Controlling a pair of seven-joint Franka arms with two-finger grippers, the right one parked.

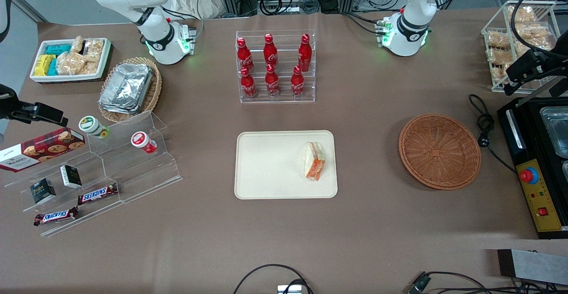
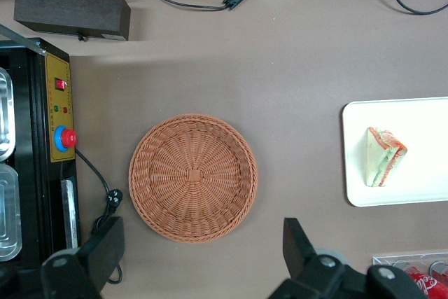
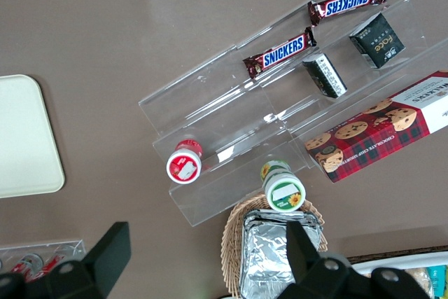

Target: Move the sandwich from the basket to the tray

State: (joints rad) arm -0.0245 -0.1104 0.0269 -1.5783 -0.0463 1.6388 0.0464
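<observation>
Soft, light sandwich [image 1: 314, 160] resting near tray [image 1: 266, 183] edge toward empty basket [image 1: 439, 150]; best gripped gently across bread faces, gripper [image 2: 199, 260] jaws wide above basket.

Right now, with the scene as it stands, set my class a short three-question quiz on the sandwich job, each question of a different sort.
1. True or false: the sandwich lies in the round wicker basket.
2. Multiple choice: the basket holds A) foil containers, B) nothing, C) the sandwich.
3. Short answer: where is the left arm's gripper, and how are its fingers set?

Key
1. False: it lies on the cream tray, near the end facing the basket.
2. B.
3. Raised above the table beside the basket, fingers open, holding nothing.
</observation>
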